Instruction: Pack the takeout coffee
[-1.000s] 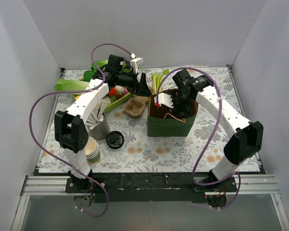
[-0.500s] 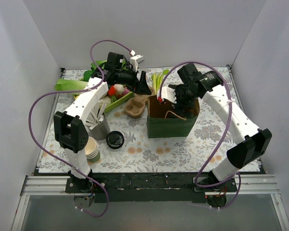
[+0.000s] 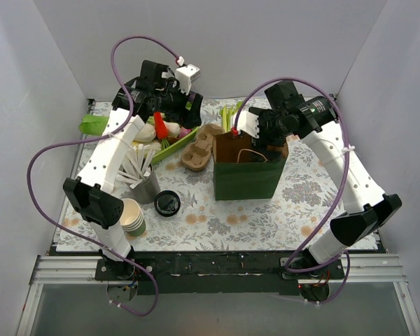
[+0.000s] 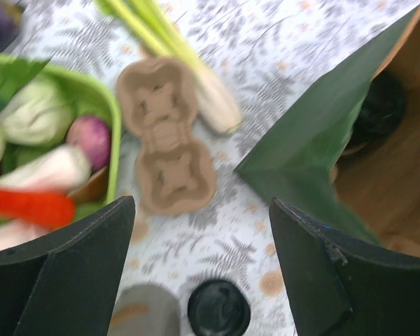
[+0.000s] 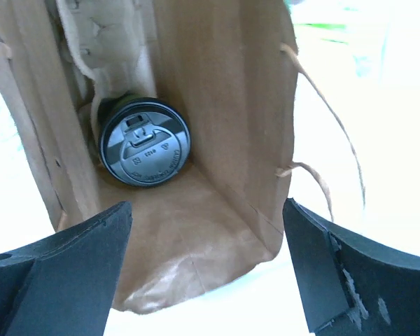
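Left gripper [image 4: 201, 224]: jaws released, empty, above the table [image 3: 196, 220]. Green tray [image 4: 112, 119] of vegetables, with a cardboard cup carrier [image 4: 169, 136] just beside it. Loose black lid [image 4: 219, 309] nearer. Green paper bag [image 3: 248, 180]: lidded coffee cup [image 5: 144, 141] upright on its floor, in a corner. Right gripper [image 5: 206, 210]: jaws released, empty, over the bag's mouth.

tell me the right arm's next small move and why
Probably raise the right gripper up and away from the bag. The lidded cup stands upright on the bag's floor, tucked into a corner, and the gripper's jaws are open with nothing between them. The packing looks done, so nothing seems left to grip in there.
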### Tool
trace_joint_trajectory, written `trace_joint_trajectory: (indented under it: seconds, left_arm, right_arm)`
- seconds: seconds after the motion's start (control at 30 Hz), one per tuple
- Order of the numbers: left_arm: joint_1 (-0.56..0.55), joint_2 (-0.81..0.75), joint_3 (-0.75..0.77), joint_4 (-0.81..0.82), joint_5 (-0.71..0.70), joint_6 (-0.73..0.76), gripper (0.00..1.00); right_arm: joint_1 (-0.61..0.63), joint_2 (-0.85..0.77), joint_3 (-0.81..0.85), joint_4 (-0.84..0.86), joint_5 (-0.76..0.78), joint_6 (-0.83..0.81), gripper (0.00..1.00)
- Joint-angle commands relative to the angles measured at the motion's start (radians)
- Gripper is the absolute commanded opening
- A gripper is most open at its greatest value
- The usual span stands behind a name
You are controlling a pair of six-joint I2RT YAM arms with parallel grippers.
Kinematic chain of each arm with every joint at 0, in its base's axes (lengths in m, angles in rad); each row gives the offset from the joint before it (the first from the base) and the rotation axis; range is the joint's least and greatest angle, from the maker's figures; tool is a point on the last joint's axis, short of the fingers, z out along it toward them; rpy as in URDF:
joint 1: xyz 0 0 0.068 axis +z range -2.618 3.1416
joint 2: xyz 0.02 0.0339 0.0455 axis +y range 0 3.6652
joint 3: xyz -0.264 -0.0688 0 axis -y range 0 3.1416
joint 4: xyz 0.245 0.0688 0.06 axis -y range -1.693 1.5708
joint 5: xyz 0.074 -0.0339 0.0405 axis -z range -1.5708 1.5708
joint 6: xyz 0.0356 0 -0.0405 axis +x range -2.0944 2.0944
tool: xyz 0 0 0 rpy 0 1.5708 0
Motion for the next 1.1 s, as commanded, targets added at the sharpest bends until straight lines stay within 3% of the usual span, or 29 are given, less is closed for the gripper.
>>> trace_joint_trajectory:
  seconds: [0.0,0.13,0.23,0.47,0.73,1.07]
  left_arm:
    - [0.006,-0.14,-0.001,-0.234,-0.299,0.098,0.77]
    - [0.006,-0.204,-0.05,-0.373,-0.398,0.101,0.74]
    - [0.008,-0.272,-0.162,-0.389,-0.476,0.123,0.69]
    - [-0.013,-0.218,-0.198,-0.408,-0.444,0.156,0.56]
    - [-0.018,-0.112,-0.155,-0.409,-0.473,0.181,0.45]
    - [-0.02,-0.121,-0.179,-0.411,-0.531,0.196,0.43]
  right_arm:
    - [0.005,-0.088,0.067,0.069,0.057,0.042,0.95]
    - [0.005,-0.144,0.051,0.176,0.155,0.031,0.93]
    - [0.005,-0.184,0.018,0.293,0.201,0.045,0.91]
    - [0.005,-0.278,-0.139,0.601,0.212,0.076,0.86]
    - [0.005,-0.289,-0.16,0.637,0.183,0.111,0.84]
    - [0.005,-0.293,-0.182,0.638,0.192,0.123,0.84]
